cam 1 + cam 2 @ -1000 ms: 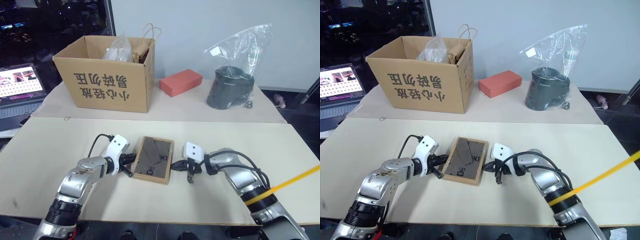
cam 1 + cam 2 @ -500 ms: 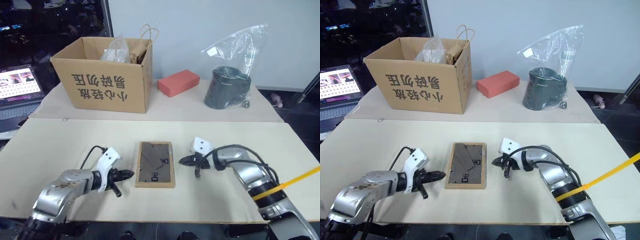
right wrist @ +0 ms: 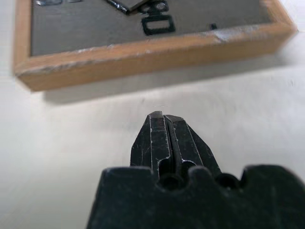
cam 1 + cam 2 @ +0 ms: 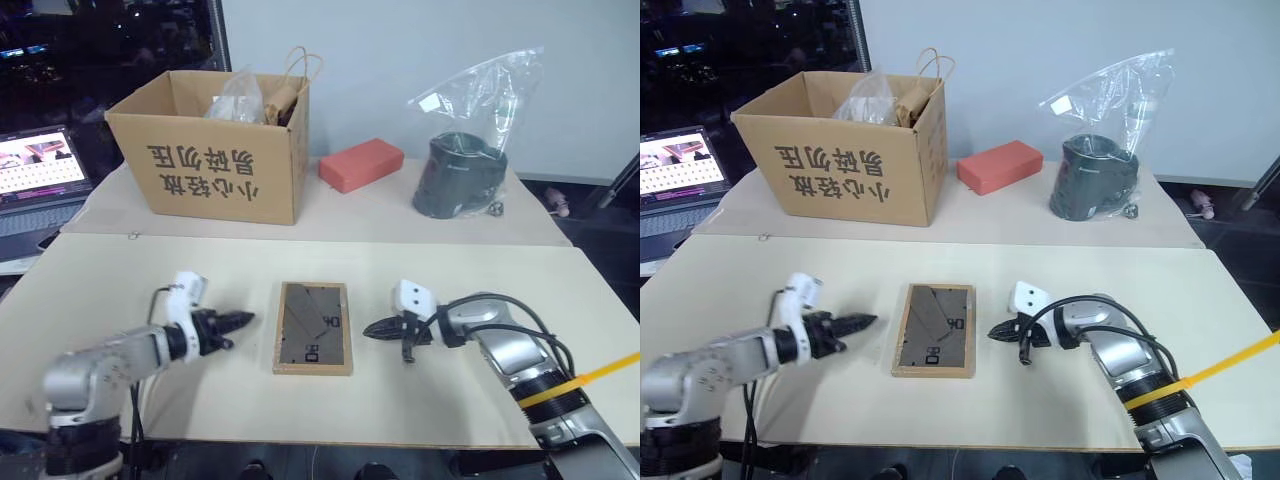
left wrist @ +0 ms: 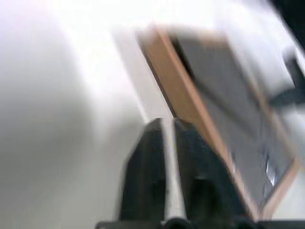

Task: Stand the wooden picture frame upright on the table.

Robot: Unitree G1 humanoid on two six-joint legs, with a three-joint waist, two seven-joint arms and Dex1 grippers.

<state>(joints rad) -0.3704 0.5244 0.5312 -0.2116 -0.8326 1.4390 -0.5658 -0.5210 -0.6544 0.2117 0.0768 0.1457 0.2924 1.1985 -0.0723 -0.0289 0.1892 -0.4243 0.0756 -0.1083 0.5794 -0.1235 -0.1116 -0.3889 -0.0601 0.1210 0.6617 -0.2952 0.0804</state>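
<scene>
Both grippers flank the flat wooden picture frame (image 4: 313,327) untouching; right (image 4: 370,329) closed, left (image 4: 245,319) seemingly slightly parted.

Bare table (image 4: 150,270) all round the flat wooden picture frame (image 4: 313,327). Cardboard box (image 4: 215,150), red block (image 4: 361,164) and bagged black container (image 4: 460,178) stand well behind.

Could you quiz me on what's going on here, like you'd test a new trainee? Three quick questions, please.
1. True or false: the small light-wood picture frame stands upright on the pale beige table.
2. Which side of the frame faces up: A) picture, B) dark back panel?
3. The red brick-shaped block lies between the brown cardboard box and the clear plastic bag holding a dark ____.

Key: 1 false, it lies flat between the left gripper and right gripper; 2 B; 3 container.
</scene>
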